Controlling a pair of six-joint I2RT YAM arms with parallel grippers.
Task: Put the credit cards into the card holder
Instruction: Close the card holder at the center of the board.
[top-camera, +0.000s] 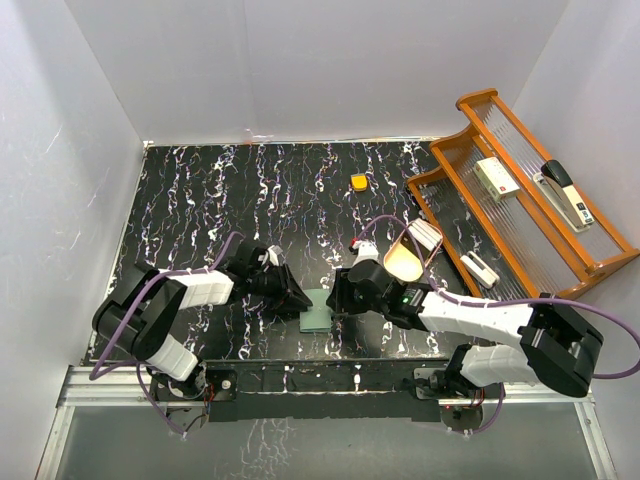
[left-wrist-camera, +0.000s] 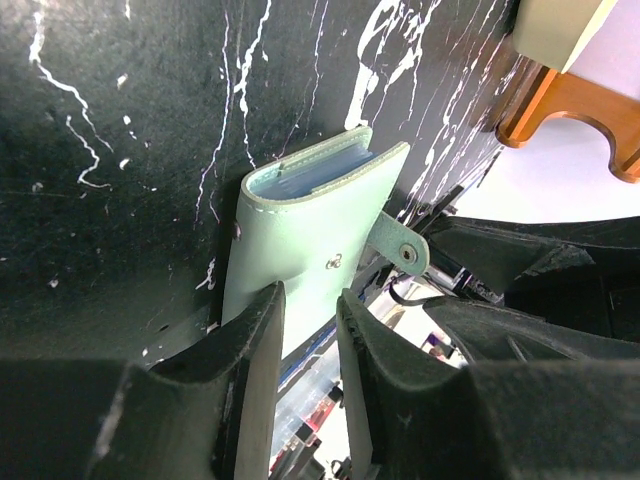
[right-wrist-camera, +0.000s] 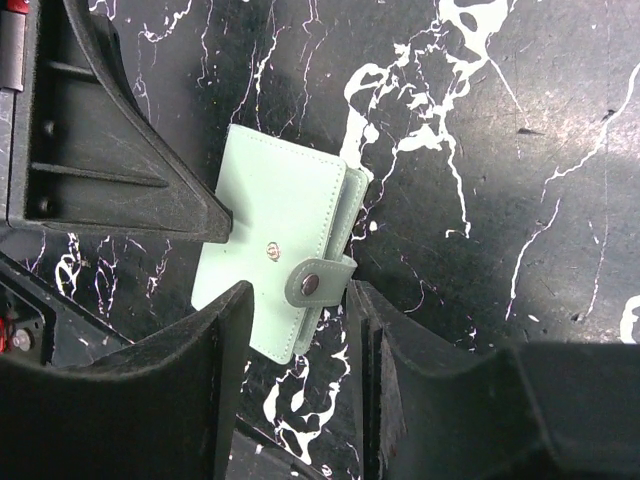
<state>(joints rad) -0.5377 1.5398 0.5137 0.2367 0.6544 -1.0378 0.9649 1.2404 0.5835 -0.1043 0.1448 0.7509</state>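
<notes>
The card holder (top-camera: 317, 314), a pale sage-green wallet, lies folded shut on the black marbled table near its front edge. Its snap tab (right-wrist-camera: 318, 281) is unfastened and sticks out at the side. Clear inner sleeves show at its open end (left-wrist-camera: 300, 178). My left gripper (top-camera: 297, 302) comes from the left. Its jaws stand a narrow gap apart, with the fingertips (left-wrist-camera: 262, 310) over the wallet's face (left-wrist-camera: 312, 230). My right gripper (top-camera: 339, 300) is open, its jaws either side of the snap tab and the wallet's corner (right-wrist-camera: 270, 330). No credit cards show in any view.
A tan oval dish (top-camera: 405, 258) stands tilted just behind my right arm. A small orange block (top-camera: 358, 182) lies farther back. A wooden tiered rack (top-camera: 520, 200) with a stapler and small boxes fills the right side. White walls enclose the table.
</notes>
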